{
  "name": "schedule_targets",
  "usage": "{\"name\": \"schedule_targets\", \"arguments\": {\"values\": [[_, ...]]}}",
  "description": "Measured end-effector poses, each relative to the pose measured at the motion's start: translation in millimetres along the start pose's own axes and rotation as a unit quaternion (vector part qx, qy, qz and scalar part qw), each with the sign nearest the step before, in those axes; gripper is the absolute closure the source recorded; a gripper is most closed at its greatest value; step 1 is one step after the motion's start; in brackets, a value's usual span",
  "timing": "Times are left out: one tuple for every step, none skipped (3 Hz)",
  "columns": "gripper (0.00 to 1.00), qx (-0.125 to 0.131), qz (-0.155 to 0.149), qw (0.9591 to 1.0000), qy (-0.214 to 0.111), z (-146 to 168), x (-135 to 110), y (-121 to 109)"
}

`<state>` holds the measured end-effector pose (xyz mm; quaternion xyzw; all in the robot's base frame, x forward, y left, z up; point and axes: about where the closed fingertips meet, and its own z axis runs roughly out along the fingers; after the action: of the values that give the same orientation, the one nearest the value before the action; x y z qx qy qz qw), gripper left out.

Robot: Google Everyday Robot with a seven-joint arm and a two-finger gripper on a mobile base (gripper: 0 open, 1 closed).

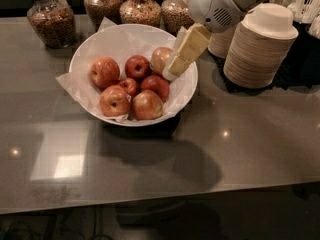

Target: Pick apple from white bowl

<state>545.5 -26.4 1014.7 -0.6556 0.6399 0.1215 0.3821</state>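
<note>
The gripper (171,72) hangs slanted over the right side of the white bowl (120,40), its pale yellow tip pointing down and to the left from the white arm (220,4) above; whether it is apart or together cannot be told, and it holds nothing that can be seen. Its tip is just beside the paler tan-yellow apple (159,58), partly in front of it. Below the tip lies a dark-red apple (156,86), and another dark-red one (137,66) sits to the left of the tan one. The apple (105,72), large, round and red-orange, lies at the left side of the bowl on the crinkled white paper (75,84), across the heap from the gripper and untouched. Right of the bowl stands a stack of beige paper bowls (260,51), and glass jars (49,18) line the back of the grey table (235,149).
</note>
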Motion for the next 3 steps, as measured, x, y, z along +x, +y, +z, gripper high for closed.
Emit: {"name": "schedule_targets", "arguments": {"values": [[0.00,-0.018,0.023,0.9978,-0.060,32.1,-9.5,2.4],[0.00,-0.046,0.046,0.9912,-0.115,62.2,-25.9,6.7],[0.09,-0.062,0.074,0.9846,-0.146,81.6,-32.7,5.7]]}}
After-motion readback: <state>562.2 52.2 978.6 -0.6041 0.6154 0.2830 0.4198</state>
